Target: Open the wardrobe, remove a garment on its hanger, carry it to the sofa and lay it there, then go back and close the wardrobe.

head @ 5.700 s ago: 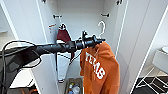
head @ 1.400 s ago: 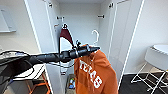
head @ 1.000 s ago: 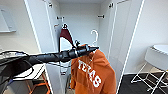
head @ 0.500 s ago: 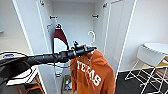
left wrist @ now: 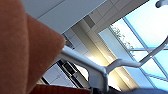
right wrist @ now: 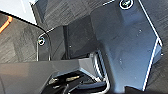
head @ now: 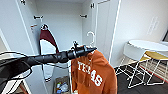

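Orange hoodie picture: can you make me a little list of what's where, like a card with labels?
garment: orange TEXAS hoodie, hanging from the left arm's end
hanger: white, hook sticking up above the hoodie
left gripper: at the hanger, fingers hard to see
wardrobe: doors open, white inside
still inside: maroon-and-white garment on a hook
beside: white round table

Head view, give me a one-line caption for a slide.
Left end effector holds the hanger with the orange hoodie in front of the open wardrobe, where a maroon garment hangs.
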You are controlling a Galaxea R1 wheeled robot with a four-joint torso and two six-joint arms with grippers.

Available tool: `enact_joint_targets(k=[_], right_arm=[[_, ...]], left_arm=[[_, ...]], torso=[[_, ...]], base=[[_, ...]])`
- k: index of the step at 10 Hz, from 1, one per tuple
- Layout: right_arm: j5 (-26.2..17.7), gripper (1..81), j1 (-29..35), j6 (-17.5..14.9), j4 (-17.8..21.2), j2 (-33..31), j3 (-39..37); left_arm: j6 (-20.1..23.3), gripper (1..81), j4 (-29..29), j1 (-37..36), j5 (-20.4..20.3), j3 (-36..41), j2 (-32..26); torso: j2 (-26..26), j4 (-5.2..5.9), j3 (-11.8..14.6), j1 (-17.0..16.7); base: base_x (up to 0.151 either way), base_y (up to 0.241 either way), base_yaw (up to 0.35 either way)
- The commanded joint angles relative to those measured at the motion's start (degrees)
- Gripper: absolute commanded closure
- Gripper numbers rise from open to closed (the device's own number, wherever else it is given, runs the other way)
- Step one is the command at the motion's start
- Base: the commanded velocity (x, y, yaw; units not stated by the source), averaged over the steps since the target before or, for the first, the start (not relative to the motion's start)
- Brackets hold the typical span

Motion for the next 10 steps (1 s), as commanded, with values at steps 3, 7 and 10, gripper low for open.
enact_joint_targets(k=[3, 7, 10], right_arm=[[-1.7, 1.0, 1.4, -0.1, -0.2, 0.3, 0.3], [-1.7, 1.0, 1.5, -0.1, -0.2, 0.4, 0.3], [-1.8, 1.0, 1.4, -0.1, -0.1, 0.4, 0.3]], left_arm=[[0.6, 81.1, 0.6, -11.7, -4.3, 1.2, 0.0], [0.6, 81.1, 0.7, -11.6, -4.4, 1.9, -1.0], [0.6, 81.1, 1.5, -11.7, -4.4, 2.1, -0.8]], torso=[[0.0, 0.00, 0.0, 0.0], [0.0, 0.00, 0.0, 0.0], [0.0, 0.00, 0.0, 0.0]], base=[[0.000, 0.000, -0.334], [0.000, 0.000, -0.335], [0.000, 0.000, -0.337]])
